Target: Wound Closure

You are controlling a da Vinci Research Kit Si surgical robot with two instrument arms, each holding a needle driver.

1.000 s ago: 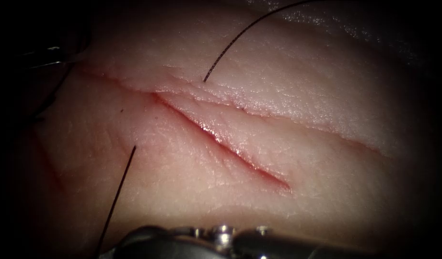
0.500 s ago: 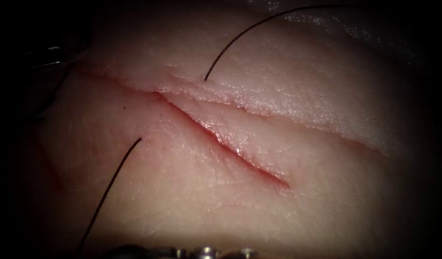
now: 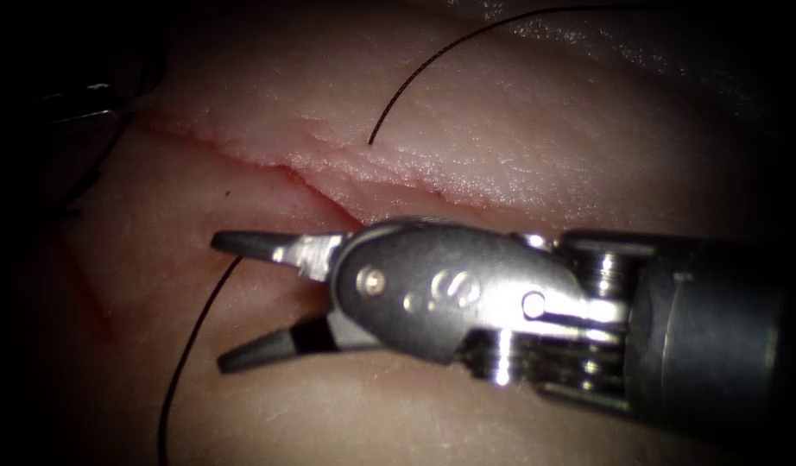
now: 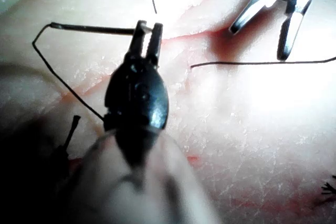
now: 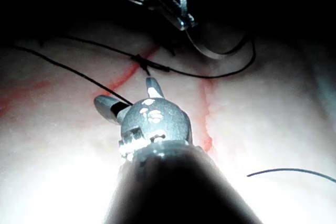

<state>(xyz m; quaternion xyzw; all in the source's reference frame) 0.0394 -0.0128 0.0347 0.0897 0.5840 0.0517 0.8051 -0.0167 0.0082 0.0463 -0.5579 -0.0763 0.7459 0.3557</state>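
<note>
My right tool (image 3: pixel 243 302) sits fingers spread, empty, over the cut (image 3: pixel 268 164).
Left tool (image 4: pixel 147 35) pinches the needle (image 4: pixel 92 28); thread (image 3: pixel 186 362) trails beside the tissue (image 3: pixel 502 121).

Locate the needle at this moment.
In the left wrist view the needle is held in the left claw, gripped near one end, lying over the tissue beside the cut; the right wrist view also shows it there.

A surgical training bench: lit pale tissue (image 3: pixel 519 129) with a cut (image 3: pixel 268 168) under an endoscope, dark thread (image 3: pixel 186 362) beside the right tool (image 3: pixel 230 298) and its spread jaws.
</note>
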